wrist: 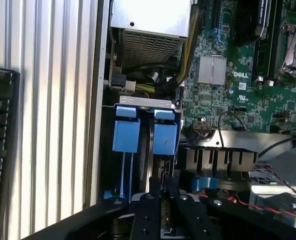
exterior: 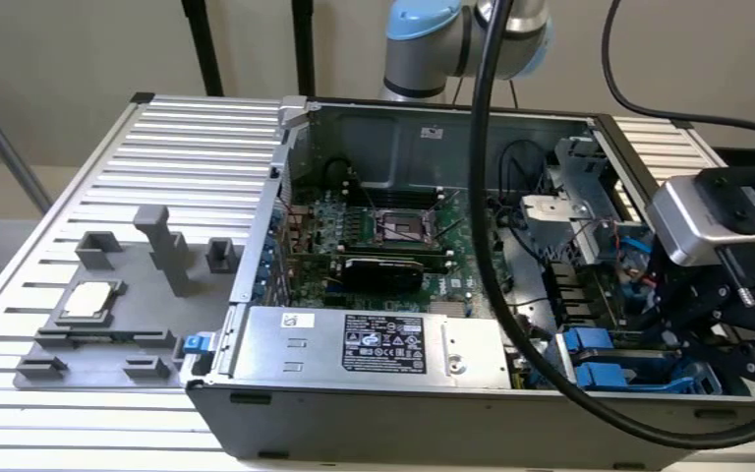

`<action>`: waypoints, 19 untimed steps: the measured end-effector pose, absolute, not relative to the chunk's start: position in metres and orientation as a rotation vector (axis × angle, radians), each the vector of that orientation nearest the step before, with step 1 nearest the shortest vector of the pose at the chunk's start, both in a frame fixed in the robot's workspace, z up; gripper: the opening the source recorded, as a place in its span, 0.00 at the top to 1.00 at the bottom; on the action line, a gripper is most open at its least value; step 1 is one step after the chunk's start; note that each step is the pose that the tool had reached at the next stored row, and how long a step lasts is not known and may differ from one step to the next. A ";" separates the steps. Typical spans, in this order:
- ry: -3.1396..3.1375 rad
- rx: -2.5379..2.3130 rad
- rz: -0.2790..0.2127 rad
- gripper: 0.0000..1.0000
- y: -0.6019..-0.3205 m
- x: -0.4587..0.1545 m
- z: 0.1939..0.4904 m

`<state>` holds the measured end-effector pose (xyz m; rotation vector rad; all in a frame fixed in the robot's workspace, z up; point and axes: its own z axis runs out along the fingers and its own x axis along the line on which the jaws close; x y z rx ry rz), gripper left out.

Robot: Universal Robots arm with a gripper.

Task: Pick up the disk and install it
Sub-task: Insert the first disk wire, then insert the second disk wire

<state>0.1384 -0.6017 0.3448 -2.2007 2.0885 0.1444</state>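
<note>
The disk's bright blue carrier (wrist: pixel 165 137) stands on edge in the drive bay at the case's corner, beside a second blue carrier (wrist: pixel 126 135). My gripper (wrist: pixel 163 189) reaches down over that bay. Its two black fingers (wrist: pixel 149 212) are drawn close together on a thin edge that runs up to the nearer blue carrier. The disk's silver face and label are hidden. In the exterior view the blue carriers (exterior: pixel 597 356) sit at the case's front corner on that view's right, under my gripper (exterior: pixel 676 329) and the wrist camera (exterior: pixel 712 221).
The open computer case (exterior: pixel 351 413) holds a green motherboard (exterior: pixel 391 236), a grey power-supply box (exterior: pixel 365 344) and loose cables (wrist: pixel 223 125). A grey fixture with a small silver chip (exterior: pixel 89 298) lies on the ribbed table (exterior: pixel 129 138). A thick black cable (exterior: pixel 483 197) crosses the case.
</note>
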 end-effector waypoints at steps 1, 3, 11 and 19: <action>2.092 -2.204 0.138 1.00 -0.599 0.138 0.345; 2.098 -2.211 0.126 1.00 -0.594 0.138 0.345; 2.138 -2.222 0.076 1.00 -0.585 0.138 0.343; 2.185 -2.202 0.047 1.00 -0.581 0.139 0.343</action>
